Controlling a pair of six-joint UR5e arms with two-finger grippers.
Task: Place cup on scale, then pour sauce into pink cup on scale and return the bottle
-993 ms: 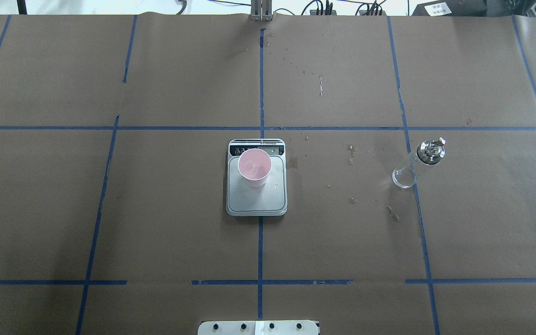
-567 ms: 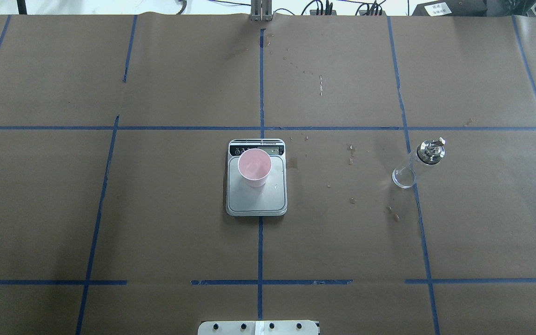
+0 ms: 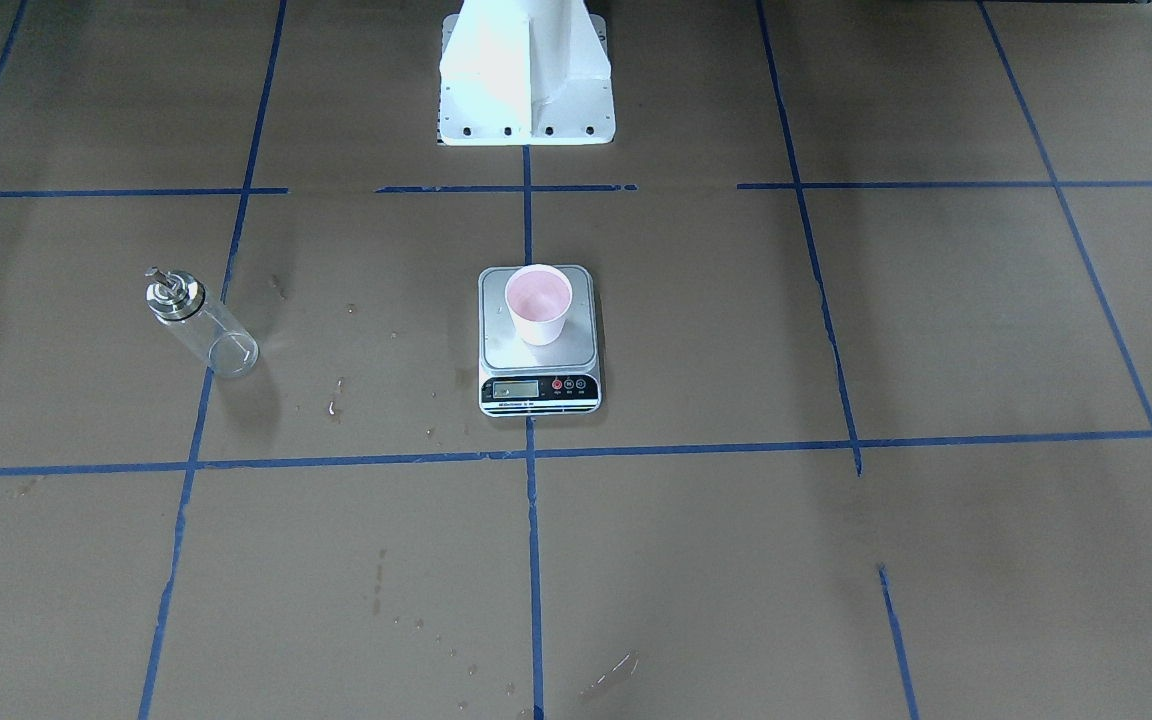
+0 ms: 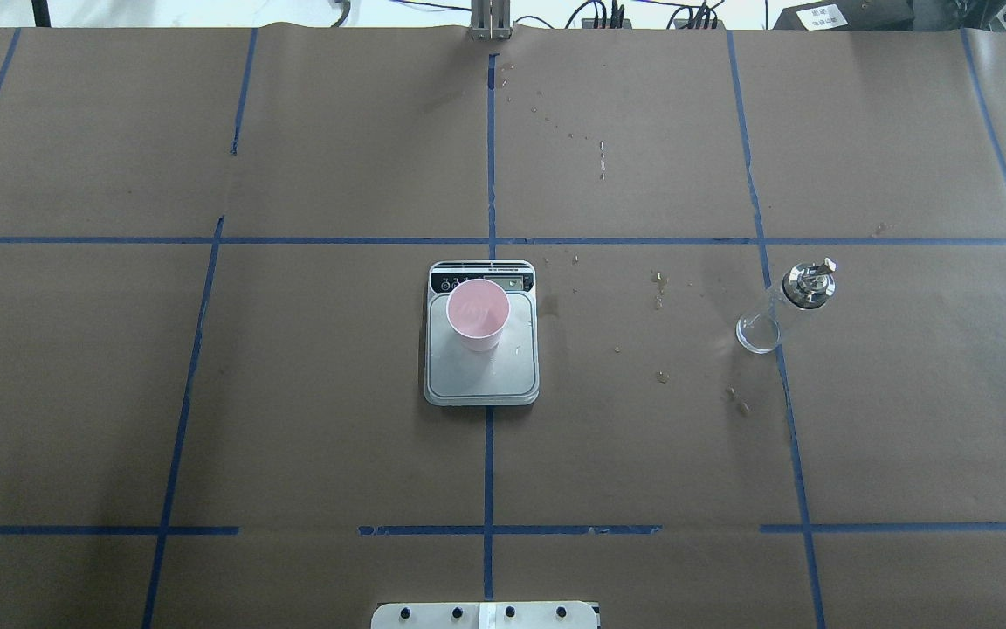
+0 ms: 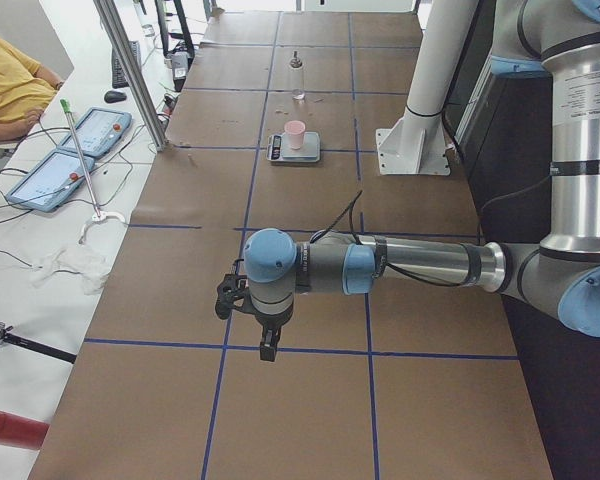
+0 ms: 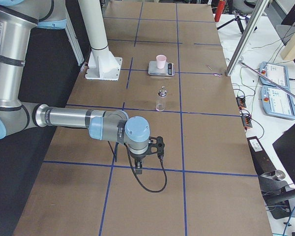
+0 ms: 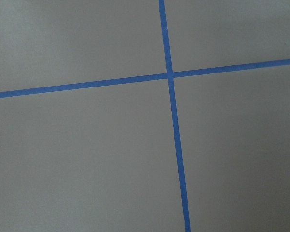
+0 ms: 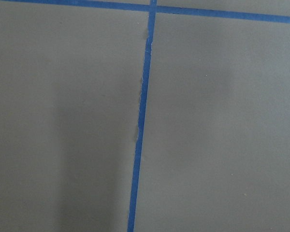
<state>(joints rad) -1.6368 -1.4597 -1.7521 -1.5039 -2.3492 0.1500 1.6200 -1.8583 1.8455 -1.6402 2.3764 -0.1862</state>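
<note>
no readable text, scale [image 3: 511, 350] display too small to read, white label [image 4: 820, 15] on far-right black box [image 4: 878, 13] illegible

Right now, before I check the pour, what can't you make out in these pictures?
- Scale display: front-facing view, digits too small to read.
- Sauce in the cup: clear, no level visible in any view.
- Bottle: fill level unclear through clear glass, overhead view.
- Left fingers and right fingers: only in side views, small; open or shut unclear.
- Wrist views: only brown paper and blue tape.
</note>
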